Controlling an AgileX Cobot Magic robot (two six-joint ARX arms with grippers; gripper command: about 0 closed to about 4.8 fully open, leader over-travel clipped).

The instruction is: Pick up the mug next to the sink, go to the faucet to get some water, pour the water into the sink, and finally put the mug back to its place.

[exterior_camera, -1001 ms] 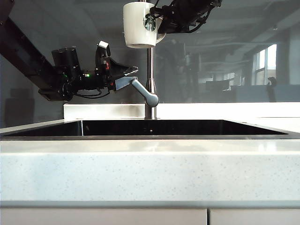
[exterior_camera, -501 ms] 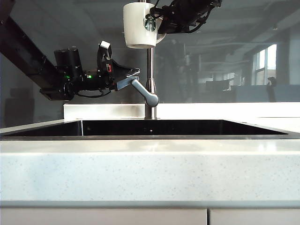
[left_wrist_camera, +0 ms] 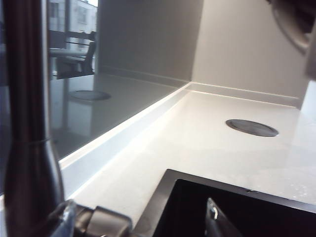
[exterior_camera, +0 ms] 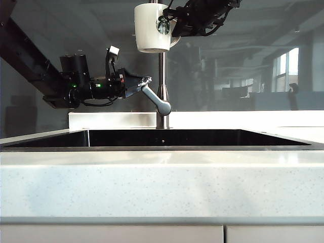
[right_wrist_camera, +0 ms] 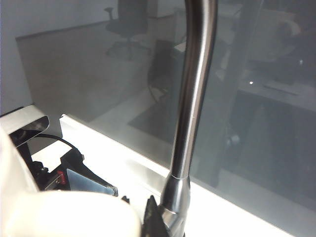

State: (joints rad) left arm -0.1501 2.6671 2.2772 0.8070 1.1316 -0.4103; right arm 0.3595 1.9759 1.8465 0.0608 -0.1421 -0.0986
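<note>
Rolled and shifted a bit: left gripper (exterior_camera: 144,81), spread around faucet (exterior_camera: 162,91) lever. High over sink (exterior_camera: 167,137), right gripper (exterior_camera: 174,23) clamped on mug (exterior_camera: 152,28).

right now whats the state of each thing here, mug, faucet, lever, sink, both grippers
mug: upright, held high by its handle side, at the faucet's upper pipe
faucet: no water stream visible
lever handle: angled up toward the left gripper
sink: dark inside, nothing seen in it
left gripper: at the lever's upper end, grip unclear
right gripper: shut on mug
</note>
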